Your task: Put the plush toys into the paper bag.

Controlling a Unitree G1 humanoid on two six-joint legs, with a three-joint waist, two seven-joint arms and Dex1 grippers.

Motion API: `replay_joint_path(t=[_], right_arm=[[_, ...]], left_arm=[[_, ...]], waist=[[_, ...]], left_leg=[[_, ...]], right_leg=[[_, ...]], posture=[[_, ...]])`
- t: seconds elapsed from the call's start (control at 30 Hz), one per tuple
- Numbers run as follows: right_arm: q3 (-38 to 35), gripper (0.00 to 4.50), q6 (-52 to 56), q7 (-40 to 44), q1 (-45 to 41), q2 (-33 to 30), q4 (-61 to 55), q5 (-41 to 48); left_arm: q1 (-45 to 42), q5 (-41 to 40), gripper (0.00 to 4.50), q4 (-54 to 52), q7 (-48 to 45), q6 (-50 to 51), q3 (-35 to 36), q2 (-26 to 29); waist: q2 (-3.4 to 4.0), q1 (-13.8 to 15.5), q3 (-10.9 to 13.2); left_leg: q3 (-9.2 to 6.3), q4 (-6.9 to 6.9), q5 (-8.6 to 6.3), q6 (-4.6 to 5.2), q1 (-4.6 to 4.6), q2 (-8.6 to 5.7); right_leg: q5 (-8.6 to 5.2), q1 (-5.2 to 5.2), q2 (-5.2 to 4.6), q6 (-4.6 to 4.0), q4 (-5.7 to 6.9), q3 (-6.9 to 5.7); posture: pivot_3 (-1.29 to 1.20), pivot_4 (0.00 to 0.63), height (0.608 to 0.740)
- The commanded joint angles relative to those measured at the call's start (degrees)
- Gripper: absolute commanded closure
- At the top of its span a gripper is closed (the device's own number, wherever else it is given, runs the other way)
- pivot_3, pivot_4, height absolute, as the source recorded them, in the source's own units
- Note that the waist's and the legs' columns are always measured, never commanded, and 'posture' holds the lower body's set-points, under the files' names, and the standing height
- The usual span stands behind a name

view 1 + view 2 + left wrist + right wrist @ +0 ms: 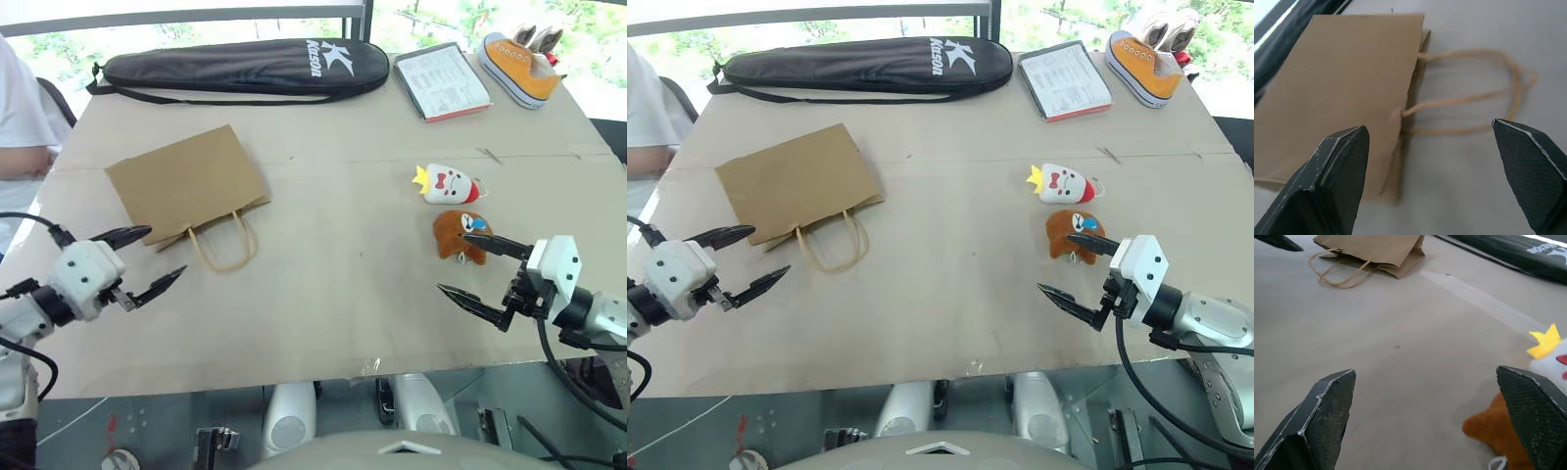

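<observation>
The brown paper bag (186, 184) lies flat on the table's left half, its two loop handles (223, 245) pointing toward me. My left gripper (151, 257) hovers open just in front of the bag's near corner, beside the handles. On the right half lie two plush toys: a white one with a yellow tuft and red end (447, 183), and a brown bear-like one (458, 235) just nearer to me. My right gripper (472, 264) stands open next to the brown toy, one fingertip (477, 239) over its near edge. Nothing is held.
A long black racket case (235, 65) lies along the far edge. A booklet (441, 80) and an orange sneaker (519, 65) sit at the far right. A person's white sleeve (20, 108) shows at the left edge. The table's front edge (294, 380) runs close below both grippers.
</observation>
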Motion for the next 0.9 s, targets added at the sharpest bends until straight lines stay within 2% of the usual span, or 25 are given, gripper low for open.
replay_joint_path(t=[0.03, 0.13, 0.23, 0.33, 0.4, 0.47, 0.57, 0.6, 0.8, 0.83, 0.9], right_arm=[[-0.12, 0.0, -1.81, -0.57, -0.72, 0.36, -0.7, -0.31], [0.33, 0.0, -2.74, -0.8, -0.54, 0.65, -0.41, -0.89], [0.64, 0.0, -3.68, -1.21, 0.13, 1.23, -0.56, -1.62], [0.86, 0.0, -4.65, -1.74, 1.1, 1.89, -0.75, -2.42], [1.13, 0.0, -5.47, -2.53, 1.54, 2.54, -0.73, -3.26], [1.84, 0.0, -6.45, -4.17, 1.71, 3.7, -0.68, -4.95], [2.82, 0.86, -4.5, -4.9, 1.5, 4.39, -1.39, -3.76], [3.06, 1.22, -4.15, -5.36, 1.13, 4.69, -1.69, -3.59], [10.02, 4.16, -0.54, -8.56, -6.68, 7.01, -2.39, -4.66], [11.24, 4.45, -0.1, -8.7, -7.96, 7.31, -2.16, -4.85], [14.46, 4.45, 0.89, -9.02, -11.27, 8.31, -1.06, -5.67]], left_arm=[[-5.84, 8.05, 0.16, 6.69, 4.93, -10.83, -4.12, 1.83], [-11.28, 11.84, 0.16, 10.8, 8.13, -14.56, -8.5, 1.12], [-14.68, 12.21, 0.16, 13.1, 8.91, -16.6, -12.43, 0.11], [-15.99, 9.65, 0.93, 13.03, 7.06, -16.41, -15.59, -0.85], [-15.92, 6.33, 1.86, 11.77, 5.09, -14.92, -16.81, -1.59], [-14.81, -2.13, 2.84, 6.01, 1.17, -6.61, -17.65, -3.37], [-12.88, -12.36, 4.28, -6.93, 1.02, 7.0, -17.7, -5.27], [-12.22, -14.05, 4.47, -10.18, 1.22, 9.92, -17.73, -5.42], [-11.02, -26.7, 4.5, -27.16, 5.06, 30.19, -19.4, -7.69], [-11.12, -27.87, 4.5, -28.62, 5.71, 32.61, -19.38, -8.07], [-11.61, -29.91, 4.5, -31.24, 7.32, 36.77, -19.63, -9.22]], waist=[[0.0, 0.35, 0.0], [-0.04, 0.92, -0.03], [-0.08, 0.84, -0.05], [-0.08, 0.79, -0.05], [-0.08, 0.66, -0.05], [-0.08, 0.68, -0.05], [-0.07, 0.8, -0.05], [-0.08, 0.79, -0.05], [-0.06, 0.43, -0.04], [-0.06, 0.42, -0.05], [-0.06, 0.45, -0.04]], left_leg=[[0.02, -0.01, 0.0, 0.0, 0.01, 0.01], [0.08, -0.01, 0.01, 0.01, 0.02, 0.02], [0.12, -0.01, 0.01, 0.02, 0.02, 0.05], [0.13, 0.0, 0.02, 0.02, 0.04, 0.05], [0.14, 0.0, 0.02, 0.02, 0.06, 0.06], [0.13, 0.03, 0.02, 0.02, 0.09, 0.09], [0.07, 0.13, 0.02, 0.02, 0.08, 0.15], [0.04, 0.18, 0.02, 0.02, 0.07, 0.15], [0.02, 0.41, 0.03, 0.03, 0.12, 0.15], [0.0, 0.47, 0.03, 0.03, 0.11, 0.15], [-0.03, 0.5, 0.03, 0.03, 0.11, 0.15]], right_leg=[[0.0, 0.01, -0.02, 0.0, 0.0, 0.0], [0.01, 0.04, 0.0, 0.01, 0.03, -0.03], [0.01, 0.06, 0.03, 0.02, 0.05, -0.05], [0.02, 0.07, 0.08, 0.04, 0.11, -0.05], [0.01, 0.06, 0.11, 0.05, 0.19, -0.04], [0.01, 0.05, 0.16, 0.07, 0.32, -0.03], [0.0, 0.05, 0.21, 0.07, 0.43, -0.06], [0.0, 0.07, 0.21, 0.07, 0.45, -0.08], [-0.01, 0.12, 0.24, 0.08, 0.56, -0.04], [-0.01, 0.13, 0.25, 0.08, 0.6, -0.03], [-0.01, 0.15, 0.28, 0.08, 0.6, -0.04]], posture=[[0.0, 0.15, 0.74], [0.0, 0.15, 0.74], [0.0, 0.15, 0.74], [0.0, 0.15, 0.74], [0.0, 0.15, 0.74], [0.0, 0.15, 0.74], [0.0, 0.15, 0.74], [0.0, 0.15, 0.74], [0.0, 0.15, 0.74], [0.0, 0.15, 0.74], [0.0, 0.15, 0.74]])
